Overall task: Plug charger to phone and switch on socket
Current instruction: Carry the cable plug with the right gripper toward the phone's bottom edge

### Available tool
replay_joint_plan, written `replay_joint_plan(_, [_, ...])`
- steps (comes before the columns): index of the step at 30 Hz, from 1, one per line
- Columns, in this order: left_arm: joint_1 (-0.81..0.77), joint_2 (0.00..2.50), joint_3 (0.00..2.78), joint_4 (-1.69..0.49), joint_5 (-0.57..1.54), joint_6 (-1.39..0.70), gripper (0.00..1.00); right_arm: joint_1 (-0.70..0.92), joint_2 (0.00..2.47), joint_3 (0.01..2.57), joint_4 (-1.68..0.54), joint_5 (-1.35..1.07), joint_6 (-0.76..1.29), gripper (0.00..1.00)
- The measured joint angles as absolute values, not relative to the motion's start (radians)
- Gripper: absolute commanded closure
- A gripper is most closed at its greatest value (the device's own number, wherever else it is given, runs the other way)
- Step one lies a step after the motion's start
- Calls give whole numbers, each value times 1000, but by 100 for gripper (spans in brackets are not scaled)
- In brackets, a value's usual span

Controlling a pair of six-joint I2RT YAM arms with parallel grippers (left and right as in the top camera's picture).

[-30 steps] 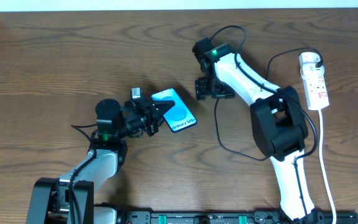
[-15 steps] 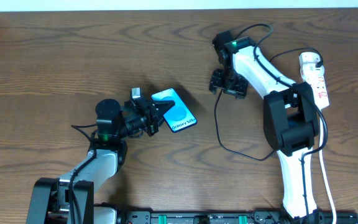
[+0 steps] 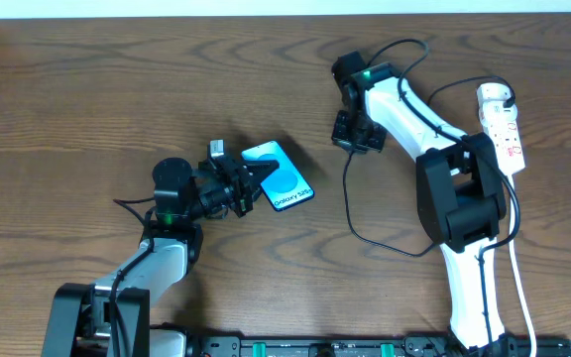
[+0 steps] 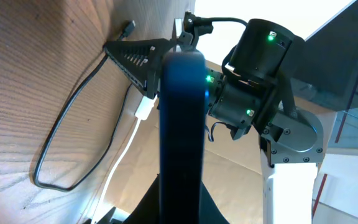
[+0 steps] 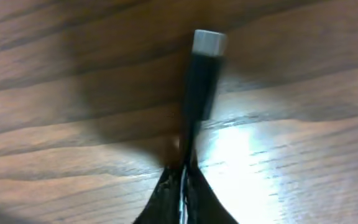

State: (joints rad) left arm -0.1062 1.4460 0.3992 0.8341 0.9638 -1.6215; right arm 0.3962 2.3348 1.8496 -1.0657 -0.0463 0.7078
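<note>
The phone (image 3: 278,177), blue screen lit, is held tilted above the table's middle with my left gripper (image 3: 249,187) shut on its left edge. In the left wrist view the phone (image 4: 181,124) shows edge-on as a dark blue bar between the jaws. My right gripper (image 3: 355,134) is shut on the charger's black cable (image 3: 346,203) just behind its connector tip (image 5: 209,42), which points away over the wood. The cable loops down and back up to the white socket (image 3: 505,134) at the far right, where a white plug (image 3: 494,96) sits at its top end.
The socket's thick white cord (image 3: 519,263) runs down the right edge of the table. The black cable's loop (image 3: 395,248) lies right of the phone. My right arm (image 3: 454,198) spans the table's right side.
My right gripper moved right and a little back, then its jaws went from wide open to shut on the cable. The left gripper and the phone have not moved.
</note>
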Motion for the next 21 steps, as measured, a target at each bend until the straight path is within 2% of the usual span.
replay_joint_plan(5, [-106, 1446, 399, 834, 964, -1620, 92, 398, 2334, 1848, -1060, -51, 680, 99])
replay_joint_plan(12, [-106, 1446, 399, 834, 964, -1566, 92, 398, 2327, 1840, -1061, -170, 494, 99])
replay_joint_plan(21, [-106, 1446, 402, 834, 976, -1439, 92, 373, 2204, 1790, -1265, -279, 242, 99])
